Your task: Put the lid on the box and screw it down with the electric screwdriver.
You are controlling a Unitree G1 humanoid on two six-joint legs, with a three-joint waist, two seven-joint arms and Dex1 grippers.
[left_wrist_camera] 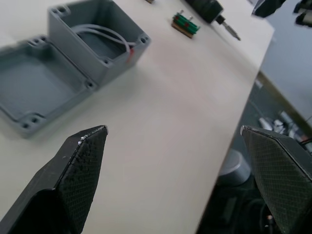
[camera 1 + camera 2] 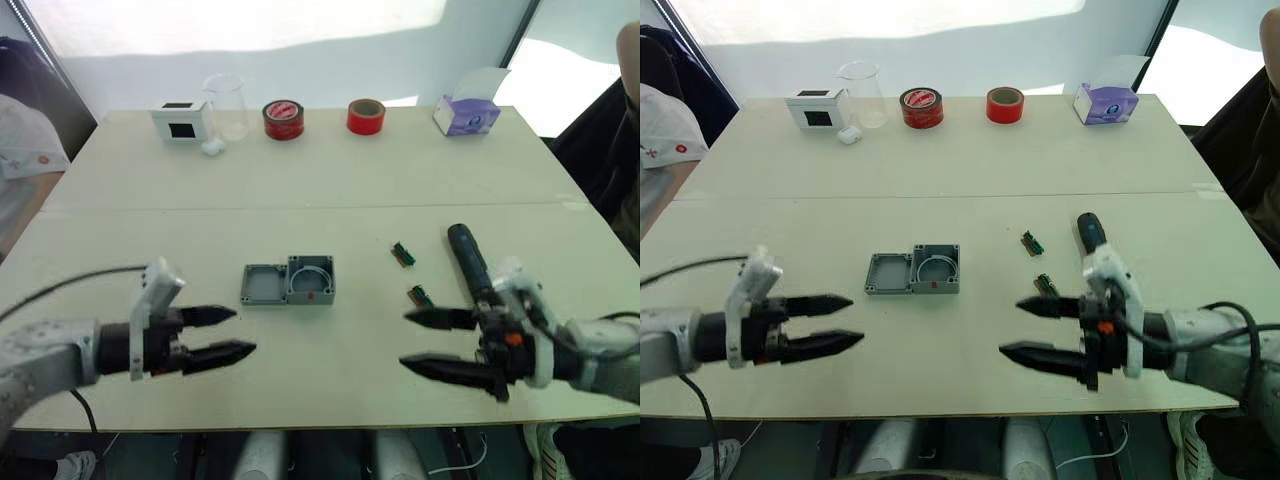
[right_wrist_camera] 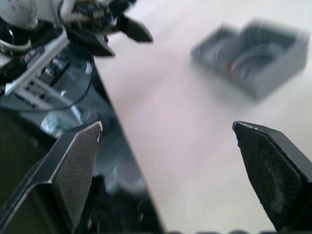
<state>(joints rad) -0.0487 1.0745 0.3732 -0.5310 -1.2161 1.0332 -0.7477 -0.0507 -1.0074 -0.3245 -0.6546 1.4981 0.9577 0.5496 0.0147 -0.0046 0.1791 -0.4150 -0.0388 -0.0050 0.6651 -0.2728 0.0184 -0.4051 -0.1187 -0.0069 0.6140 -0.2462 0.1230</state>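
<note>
Nearest the table's front edge, the left gripper (image 2: pixel 228 334) and the right gripper (image 2: pixel 425 342) both hang with fingers spread apart and nothing between them — so by my reading the task has not really begun. Between them and a little farther in, the lid (image 2: pixel 264 285) lies flat on the table (image 2: pixel 330 170) with its hollow side up, touching the left side of the box (image 2: pixel 310 279). That box stands open, with a curved pale wire or ring showing inside and a small red mark on its near wall. Off to the right, the electric screwdriver (image 2: pixel 467 259) lies on the table just beyond the right gripper, untouched, with two small green-brown blocks (image 2: pixel 403 254) beside it. Everything is left to do: placing the lid, picking up the tool, driving the screws. Along the far edge stand a white cube (image 2: pixel 181 121), a clear beaker (image 2: pixel 226 106) that looks empty, two red tape rolls (image 2: pixel 283 119) and a purple tissue box (image 2: pixel 467 113).
</note>
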